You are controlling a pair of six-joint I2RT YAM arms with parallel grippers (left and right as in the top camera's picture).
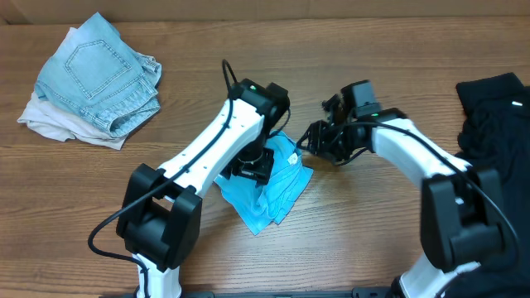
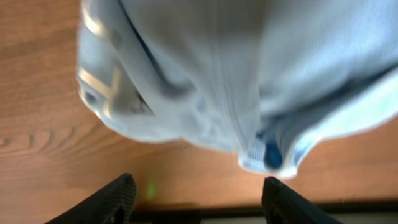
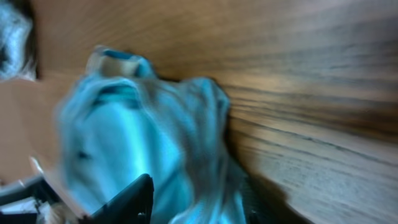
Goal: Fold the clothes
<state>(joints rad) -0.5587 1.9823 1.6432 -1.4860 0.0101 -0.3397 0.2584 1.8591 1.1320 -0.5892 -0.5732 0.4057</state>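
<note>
Overhead: sky-blue T-shirt, bunched, centre of table; long axis runs far-right to near-left. Left gripper directly over its middle, so the nearer arm. Right gripper at shirt's far-right edge. Denim shorts on beige cloth, far left; black garment, far right; both well apart from grippers.
Left wrist: fingers spread wide, nothing btwn; shirt just ahead of tips, blurred.
Right wrist: shirt fills left half; one finger against it. Not gripping.
</note>
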